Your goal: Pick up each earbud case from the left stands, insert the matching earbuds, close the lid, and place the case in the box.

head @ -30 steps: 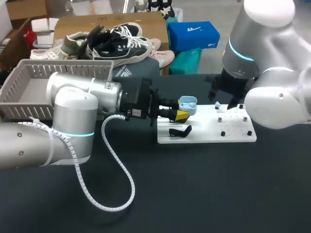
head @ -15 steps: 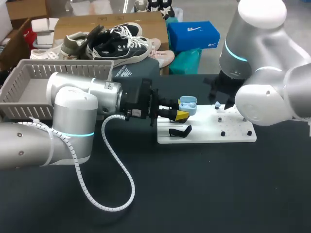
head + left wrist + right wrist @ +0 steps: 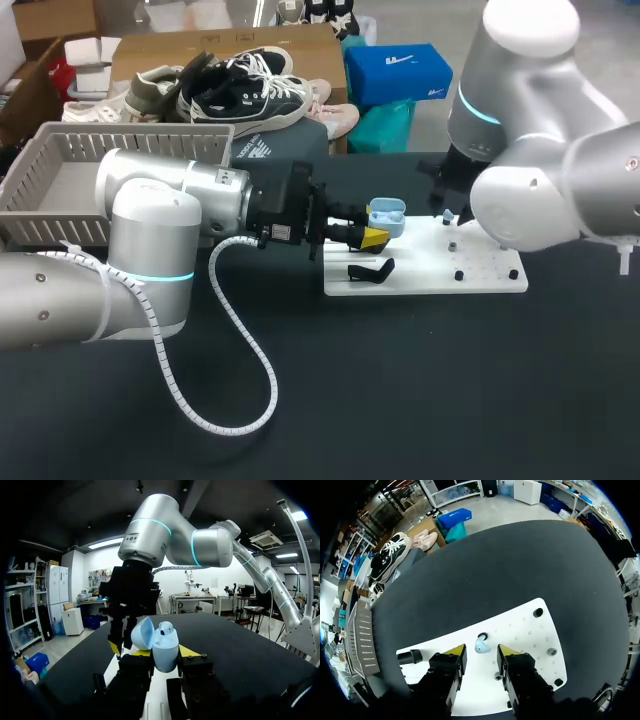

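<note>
Right arm [image 3: 520,190] swung leftward, right tool [image 3: 480,656] lowering and closing around earbud [image 3: 481,645]; left tool [image 3: 165,652] level, grasping open case [image 3: 164,639].

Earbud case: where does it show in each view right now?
Head view: case at left gripper's tips, by the white board's left end.
Left wrist view: case between its own fingers, lid open.
Right wrist view: not in it.
Shared landmark: the white board.
</note>
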`<state>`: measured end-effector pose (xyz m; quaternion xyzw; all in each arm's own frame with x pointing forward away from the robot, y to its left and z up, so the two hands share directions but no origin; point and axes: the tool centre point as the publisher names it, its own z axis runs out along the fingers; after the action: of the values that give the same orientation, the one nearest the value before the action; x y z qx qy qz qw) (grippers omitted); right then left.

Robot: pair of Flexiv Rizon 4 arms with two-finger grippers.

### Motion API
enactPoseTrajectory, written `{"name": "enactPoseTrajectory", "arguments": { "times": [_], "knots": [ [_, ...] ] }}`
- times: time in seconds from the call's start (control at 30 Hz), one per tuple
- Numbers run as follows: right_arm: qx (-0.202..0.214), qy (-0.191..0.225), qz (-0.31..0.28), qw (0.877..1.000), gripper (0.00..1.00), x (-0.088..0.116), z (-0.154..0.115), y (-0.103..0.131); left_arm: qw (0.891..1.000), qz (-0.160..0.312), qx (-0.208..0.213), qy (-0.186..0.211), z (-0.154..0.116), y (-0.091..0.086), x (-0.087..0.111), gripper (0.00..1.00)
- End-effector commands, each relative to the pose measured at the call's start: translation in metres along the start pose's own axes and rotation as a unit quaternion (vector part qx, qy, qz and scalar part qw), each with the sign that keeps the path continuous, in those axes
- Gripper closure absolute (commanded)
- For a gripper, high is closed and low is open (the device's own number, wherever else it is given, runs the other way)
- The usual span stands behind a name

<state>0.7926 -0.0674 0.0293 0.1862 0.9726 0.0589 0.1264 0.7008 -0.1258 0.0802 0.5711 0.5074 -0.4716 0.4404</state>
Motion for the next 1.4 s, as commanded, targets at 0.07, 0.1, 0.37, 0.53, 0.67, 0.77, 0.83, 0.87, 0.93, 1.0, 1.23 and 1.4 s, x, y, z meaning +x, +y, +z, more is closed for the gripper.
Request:
{"name": "enactPoseTrajectory", "arguments": {
  "times": [0.07, 0.1, 0.37, 0.53, 0.67, 0.77, 0.83, 0.87, 0.93, 1.0, 1.23, 1.4],
  "knots": [
    [0.002, 0.004, -0.001, 1.000, 0.65, -0.0029, 0.0026, 0.0032, 1.000, 0.000, -0.001, 0.000, 0.0005, -0.0002, 0.0003, 1.00],
    [0.002, 0.004, -0.001, 1.000, 0.66, -0.0030, 0.0026, 0.0033, 1.000, 0.000, -0.001, 0.000, 0.0005, -0.0002, 0.0003, 1.00],
    [0.004, 0.005, 0.000, 1.000, 0.65, -0.0022, 0.0033, 0.0025, 1.000, 0.000, -0.001, 0.000, 0.0005, -0.0002, 0.0003, 1.00],
    [0.003, 0.003, 0.000, 1.000, 0.66, 0.0001, 0.0009, 0.0011, 1.000, 0.000, -0.001, 0.000, 0.0005, -0.0002, 0.0003, 1.00],
    [0.003, 0.003, 0.002, 1.000, 0.75, 0.0000, 0.0014, -0.0004, 1.000, 0.000, -0.001, 0.000, 0.0005, -0.0002, 0.0003, 1.00],
    [0.003, 0.004, 0.003, 1.000, 0.75, 0.0000, 0.0029, -0.0012, 1.000, 0.000, -0.001, 0.000, 0.0005, -0.0002, 0.0003, 1.00],
    [0.004, 0.005, 0.003, 1.000, 0.75, 0.0000, 0.0039, -0.0013, 1.000, 0.000, -0.001, 0.000, 0.0005, -0.0002, 0.0003, 1.00],
    [0.004, 0.005, 0.003, 1.000, 0.73, 0.0000, 0.0039, -0.0013, 1.000, 0.000, -0.001, 0.000, 0.0005, -0.0002, 0.0003, 1.00],
    [0.005, 0.005, 0.004, 1.000, 0.70, -0.0001, 0.0044, -0.0015, 1.000, 0.000, -0.001, 0.000, 0.0005, -0.0002, 0.0003, 1.00],
    [0.005, 0.005, 0.004, 1.000, 0.69, -0.0006, 0.0051, -0.0018, 1.000, 0.000, -0.001, 0.000, 0.0005, -0.0002, 0.0003, 1.00],
    [0.007, 0.007, 0.002, 1.000, 0.79, -0.0016, 0.0065, -0.0012, 1.000, 0.000, -0.001, 0.000, 0.0005, -0.0002, 0.0003, 1.00],
    [0.007, 0.008, -0.001, 1.000, 1.00, -0.0016, 0.0067, -0.0004, 1.000, 0.000, -0.001, 0.000, 0.0005, -0.0002, 0.0003, 1.00]
  ]
}}
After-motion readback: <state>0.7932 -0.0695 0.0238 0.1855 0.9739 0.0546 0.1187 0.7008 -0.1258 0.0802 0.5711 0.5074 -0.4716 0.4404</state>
